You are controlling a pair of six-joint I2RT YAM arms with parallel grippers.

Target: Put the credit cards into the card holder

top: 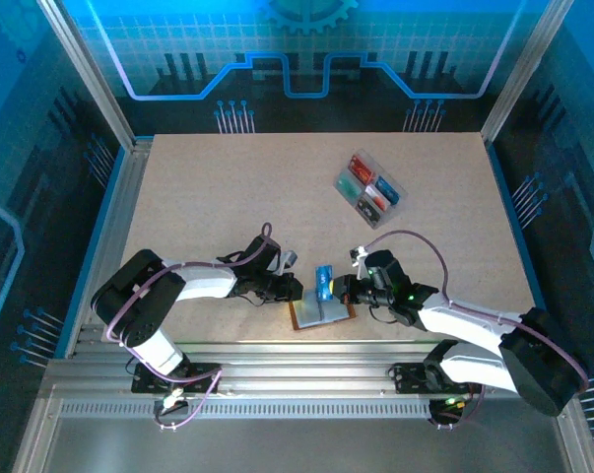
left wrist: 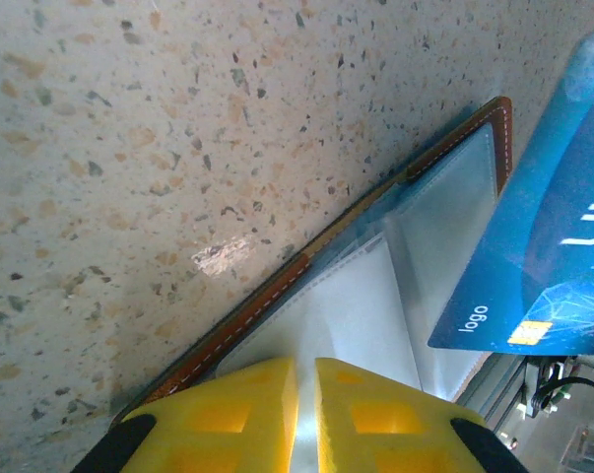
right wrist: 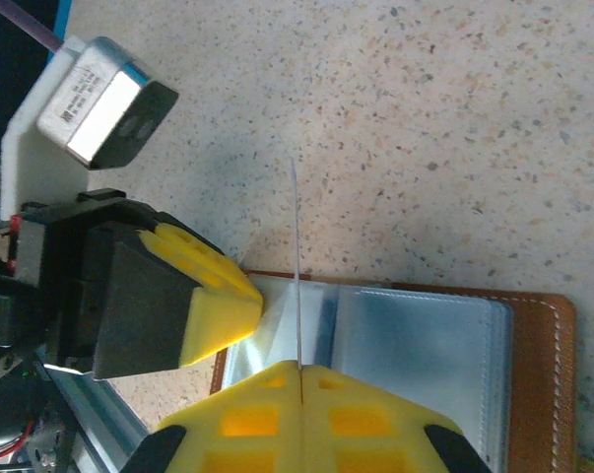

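Speckled beige table (top: 228,187) lies under me, with blue-lit walls around it. On its far right part stands a clear tray (top: 338,181), and several cards (top: 362,166) in red, teal and other colours lie in its compartments. At the near middle, between my two arms, the brown card holder (top: 321,313) lies open and flat, with its clear sleeves facing up. My left pincer (top: 295,288) reaches it from the left. Its yellow fingers are almost together over the left part of the card holder. My right pincer (top: 338,289) comes from the right, with its fingers pressed together on a blue card (top: 324,281). That card stands on edge over the card holder, just beside the left pincer. Whether it touches the sleeves I cannot tell. It bears a gold chip and the word "logo".
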